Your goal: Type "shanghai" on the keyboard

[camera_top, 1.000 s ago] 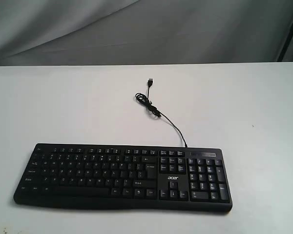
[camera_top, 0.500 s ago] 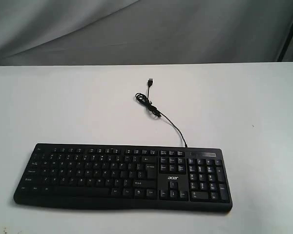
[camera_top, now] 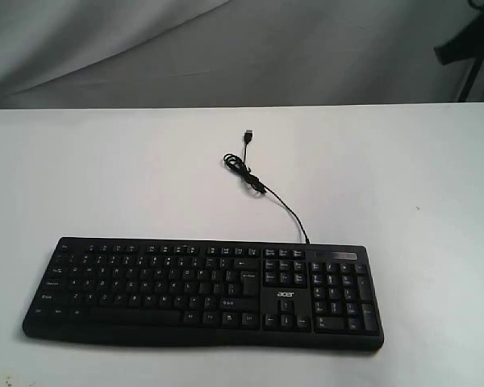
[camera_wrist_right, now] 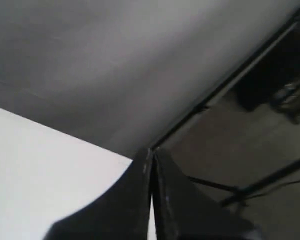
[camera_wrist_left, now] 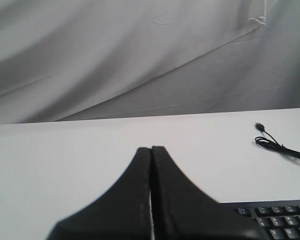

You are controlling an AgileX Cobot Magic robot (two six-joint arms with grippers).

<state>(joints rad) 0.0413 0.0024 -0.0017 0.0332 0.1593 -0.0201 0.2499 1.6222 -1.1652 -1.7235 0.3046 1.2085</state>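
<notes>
As far as I can judge, the typing of "shanghai" has not begun: none of my pincers is on the keys, so all eight letters are left to do. The Acer keyboard (camera_top: 202, 294) lies flat at 6 o'clock of the white worktop (camera_top: 105, 177), with its long side across the exterior view, the letter keys toward 9 o'clock and the number pad toward 3 o'clock. My left pincer (camera_wrist_left: 151, 150) is pressed fully shut, the two fingers meeting in a thin seam, and it holds nothing; in its wrist view a corner of the keyboard (camera_wrist_left: 277, 220) shows just past it. My right pincer (camera_wrist_right: 151, 151) is shut in the same way and is also empty. It looks past the worktop edge to the grey backdrop cloth (camera_wrist_right: 90, 60), so I think it is well apart from the keys; a dark part at 2 o'clock of the exterior view is probably my right arm (camera_top: 465, 44). The front edge of the keyboard is near the worktop edge at 6 o'clock, so there is little room there. Toward 12, 9 and 3 o'clock the worktop is wide and bare. Only the USB cable (camera_top: 266, 193) runs from the back edge toward 11 o'clock, apart from the letter keys.
</notes>
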